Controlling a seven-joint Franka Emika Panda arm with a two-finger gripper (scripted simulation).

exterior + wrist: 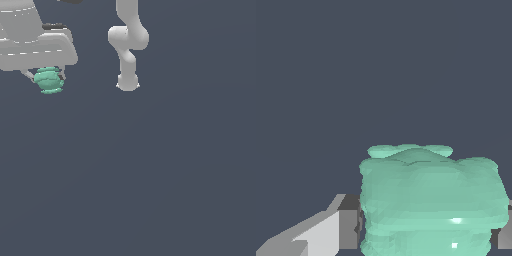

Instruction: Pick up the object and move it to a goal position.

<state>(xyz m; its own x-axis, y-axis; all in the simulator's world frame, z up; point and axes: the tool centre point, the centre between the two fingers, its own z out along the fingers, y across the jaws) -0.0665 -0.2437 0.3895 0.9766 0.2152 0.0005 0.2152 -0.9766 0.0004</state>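
The object (48, 80) is a small mint-green lumpy blob with horizontal ridges, at the upper part of the exterior view's left. My white gripper (48, 78) hangs over it, with its fingers on both sides of the blob, shut on it. In the wrist view the object (431, 200) fills the space between the two grey fingertips (348, 222), which press against its sides. The blob seems held above the dark floor.
The arm's white links and base (127, 82) stand at the upper middle of the exterior view. A plain dark grey floor (150, 175) spreads below and to the exterior view's right.
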